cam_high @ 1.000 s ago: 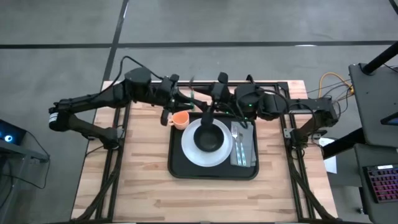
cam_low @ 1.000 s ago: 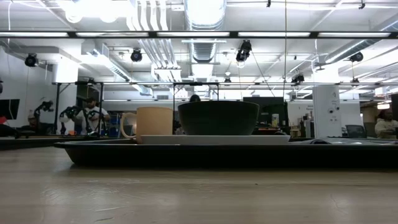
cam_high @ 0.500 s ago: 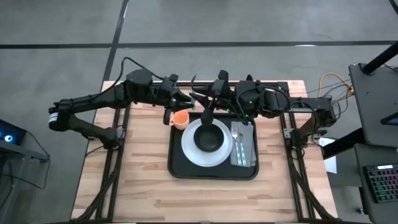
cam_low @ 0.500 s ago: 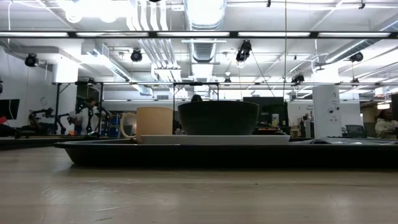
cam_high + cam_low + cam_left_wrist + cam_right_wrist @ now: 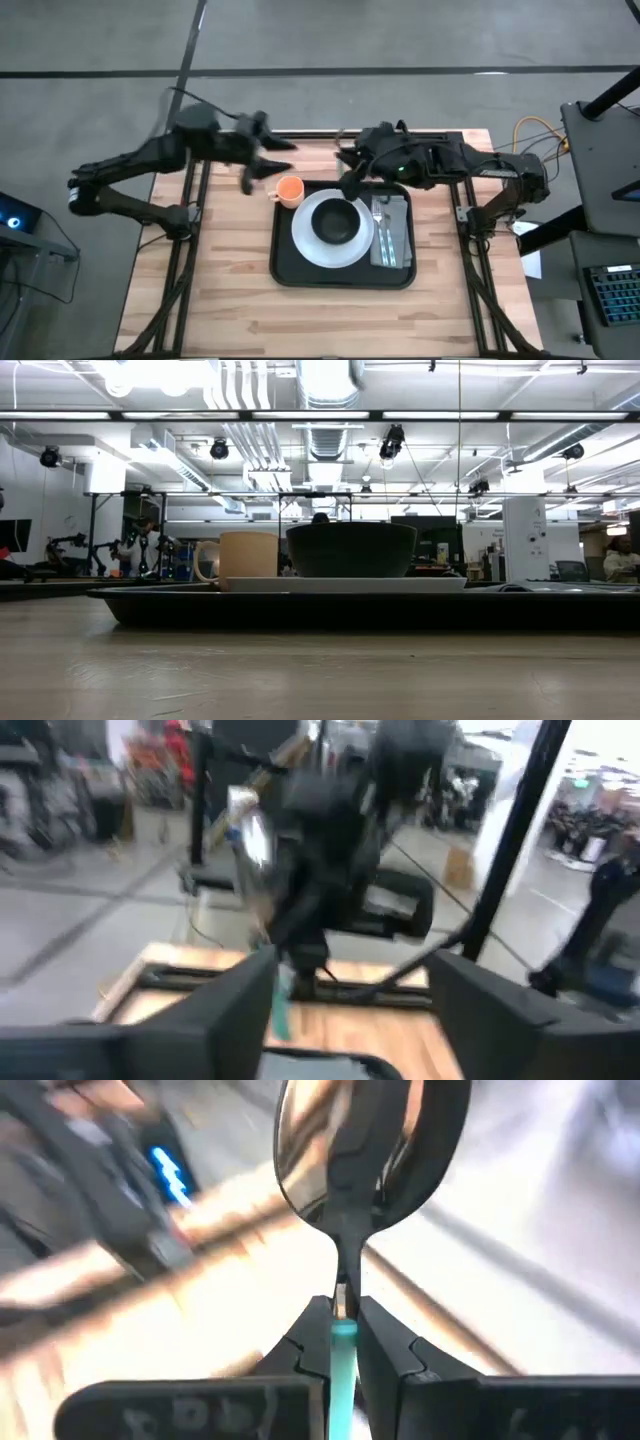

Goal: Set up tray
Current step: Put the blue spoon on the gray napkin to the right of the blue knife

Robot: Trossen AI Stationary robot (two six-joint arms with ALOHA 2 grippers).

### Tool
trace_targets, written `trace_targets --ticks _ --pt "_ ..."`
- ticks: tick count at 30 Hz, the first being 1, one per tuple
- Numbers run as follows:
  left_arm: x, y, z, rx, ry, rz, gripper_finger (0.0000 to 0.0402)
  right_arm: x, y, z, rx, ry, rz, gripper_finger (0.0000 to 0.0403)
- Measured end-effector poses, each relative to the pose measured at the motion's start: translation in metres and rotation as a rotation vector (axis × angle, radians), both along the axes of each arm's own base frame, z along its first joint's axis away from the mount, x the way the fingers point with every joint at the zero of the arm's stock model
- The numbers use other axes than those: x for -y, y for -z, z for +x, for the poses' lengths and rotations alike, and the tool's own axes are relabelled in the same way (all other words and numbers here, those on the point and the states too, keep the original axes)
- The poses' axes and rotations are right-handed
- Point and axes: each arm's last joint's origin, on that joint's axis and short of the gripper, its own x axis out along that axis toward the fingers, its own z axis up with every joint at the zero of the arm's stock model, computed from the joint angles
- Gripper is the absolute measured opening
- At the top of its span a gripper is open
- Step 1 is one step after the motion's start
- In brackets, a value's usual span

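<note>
The black tray (image 5: 290,270) lies mid-table. On it a white plate (image 5: 305,248) carries a dark bowl (image 5: 337,222). An orange cup (image 5: 290,190) stands at the tray's far left corner. A fork (image 5: 379,222) rests on a grey napkin (image 5: 396,240) on the right side. My right gripper (image 5: 347,168), above the tray's far edge, is shut on a silver spoon (image 5: 345,1150). My left gripper (image 5: 350,1020) stands open and holds nothing, left of the cup (image 5: 248,555), and its view shows the spoon (image 5: 248,830) farther off. The low view shows no gripper. My right gripper pinches the spoon's handle just behind the neck (image 5: 345,1285) between its two fingers. The spoon stands crosswise to the fingers, bowl end (image 5: 350,1140) up. The rest of the handle shows below the fingers. The spoon is lifted clear.
Bare wooden table (image 5: 220,300) lies on the near side of the tray and to its left. Dark frame rails (image 5: 190,250) run along both sides of the table. In the low view the tray's rim (image 5: 320,605) spans most of the width.
My two grippers met above the tray's far left corner. My left gripper has let go and drawn back toward the table's left edge. My right gripper has stayed by the tray's far edge.
</note>
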Motion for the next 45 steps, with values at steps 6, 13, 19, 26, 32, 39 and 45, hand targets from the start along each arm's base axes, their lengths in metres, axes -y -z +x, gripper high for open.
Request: trace_targets --ticks 6,13,19,26,32,39,45 --pt "0.005 -0.009 -0.041 0.002 -0.040 0.087 0.0319 -0.004 0.049 -0.030 -0.301 0.291 0.431 0.0015" --pt "0.016 -0.023 -0.080 0.090 -0.050 0.119 0.0329 -0.013 0.103 -0.040 -0.409 0.517 0.734 0.0015" --pt "0.019 -0.024 -0.089 0.090 -0.048 0.120 0.0330 -0.009 0.161 -0.039 -0.482 0.557 0.905 0.0015" --pt "0.019 -0.023 -0.088 0.085 -0.030 0.119 0.0330 -0.006 0.212 -0.057 -0.582 0.573 1.000 0.0015" --pt "0.019 -0.023 -0.088 0.090 -0.018 0.121 0.0330 -0.002 0.246 -0.079 -0.649 0.622 1.076 0.0015" --pt "0.019 -0.023 -0.088 0.090 -0.018 0.120 0.0331 0.006 0.266 -0.084 -0.548 0.669 1.118 0.0015" --pt "0.019 -0.023 -0.088 0.090 -0.017 0.113 0.0331 0.017 0.276 -0.091 -0.551 0.694 1.118 0.0015"
